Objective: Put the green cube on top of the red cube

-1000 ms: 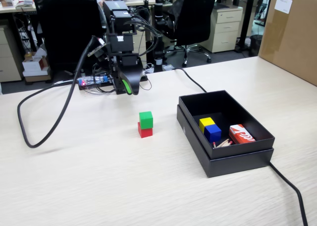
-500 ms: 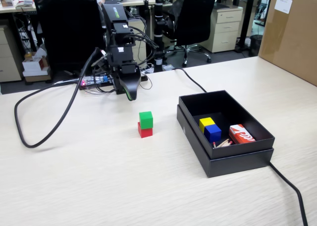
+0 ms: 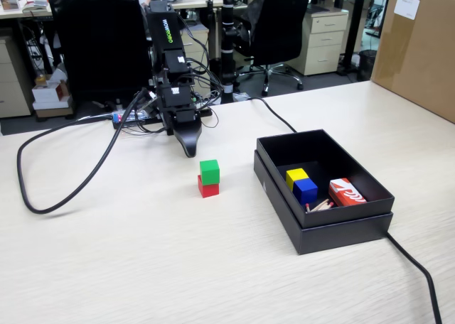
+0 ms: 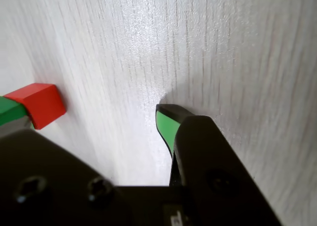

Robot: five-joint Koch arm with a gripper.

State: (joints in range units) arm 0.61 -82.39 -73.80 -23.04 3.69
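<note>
The small matte bright-green cube sits squarely on top of the small matte red cube, out on the pale wood-grain tabletop. The black claw hangs just behind the stack, apart from it and holding nothing. Open or closed? Can't tell: the wrist view shows a single green-padded tip. To the right in the fixed view stands a black cardboard box.

Office chair, drawer cabinet
</note>
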